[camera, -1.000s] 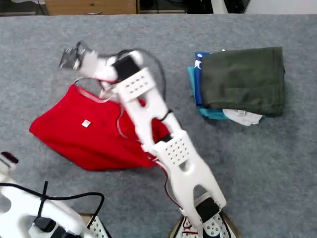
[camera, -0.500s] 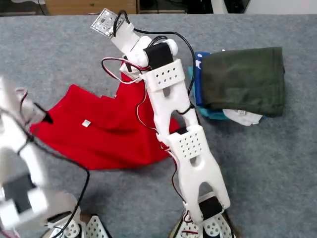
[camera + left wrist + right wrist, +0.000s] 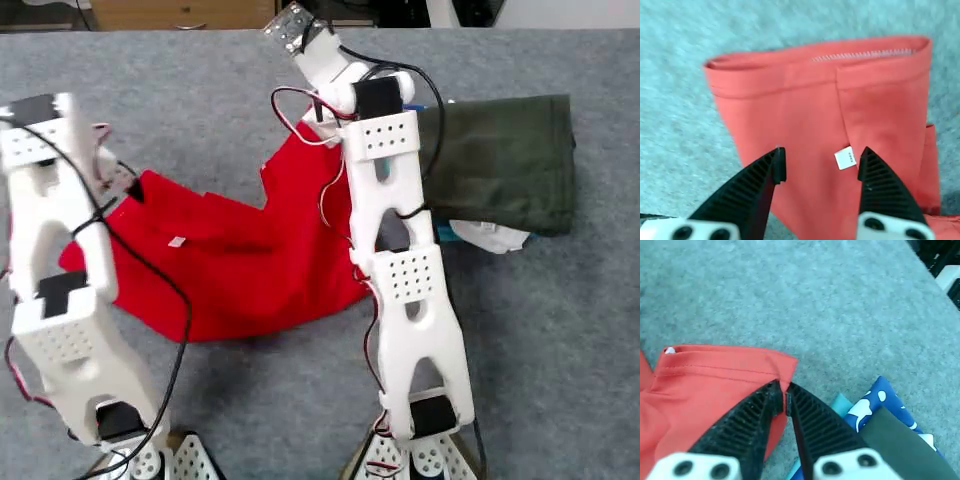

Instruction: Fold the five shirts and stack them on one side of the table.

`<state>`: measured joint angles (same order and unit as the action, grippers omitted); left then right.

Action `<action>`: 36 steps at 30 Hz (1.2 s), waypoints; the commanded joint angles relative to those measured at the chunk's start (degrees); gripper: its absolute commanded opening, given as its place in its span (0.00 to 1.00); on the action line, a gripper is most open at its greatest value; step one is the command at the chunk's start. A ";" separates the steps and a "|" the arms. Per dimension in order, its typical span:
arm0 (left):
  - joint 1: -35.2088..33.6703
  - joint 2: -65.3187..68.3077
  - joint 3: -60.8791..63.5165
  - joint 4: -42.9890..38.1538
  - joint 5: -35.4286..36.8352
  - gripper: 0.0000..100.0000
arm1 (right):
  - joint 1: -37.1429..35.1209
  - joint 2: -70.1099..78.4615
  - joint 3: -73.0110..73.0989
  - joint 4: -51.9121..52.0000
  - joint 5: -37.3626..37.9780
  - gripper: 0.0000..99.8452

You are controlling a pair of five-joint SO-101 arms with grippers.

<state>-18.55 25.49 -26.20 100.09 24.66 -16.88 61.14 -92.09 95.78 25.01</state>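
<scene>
The left arm (image 3: 62,330) and the right arm (image 3: 410,290) are blocky white plastic, pierced with grids of small holes, with black motors (image 3: 378,98) at the joints. Red and black cables (image 3: 187,305) trail back from each tool. The left tool (image 3: 822,156) and the right tool (image 3: 784,388) have ribbed black jaws.

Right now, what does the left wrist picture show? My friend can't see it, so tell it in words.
The left pincer is open, its two black fingers spread above a red shirt. The shirt lies on the grey table and has a small white tag, seen between the fingers.
</scene>
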 commanded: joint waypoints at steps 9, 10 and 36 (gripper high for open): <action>0.62 12.44 -9.67 -3.25 1.58 0.24 | 0.92 -0.84 -0.75 -1.32 0.26 0.00; 0.62 13.93 -11.43 -3.69 2.55 0.24 | 0.92 -0.84 -0.75 -1.32 0.26 0.00; 5.36 31.16 -36.84 -9.76 5.89 0.24 | 0.48 1.80 -1.27 -2.37 0.26 0.00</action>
<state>-14.42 56.35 -60.84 93.05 30.20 -16.88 63.87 -92.09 94.46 25.10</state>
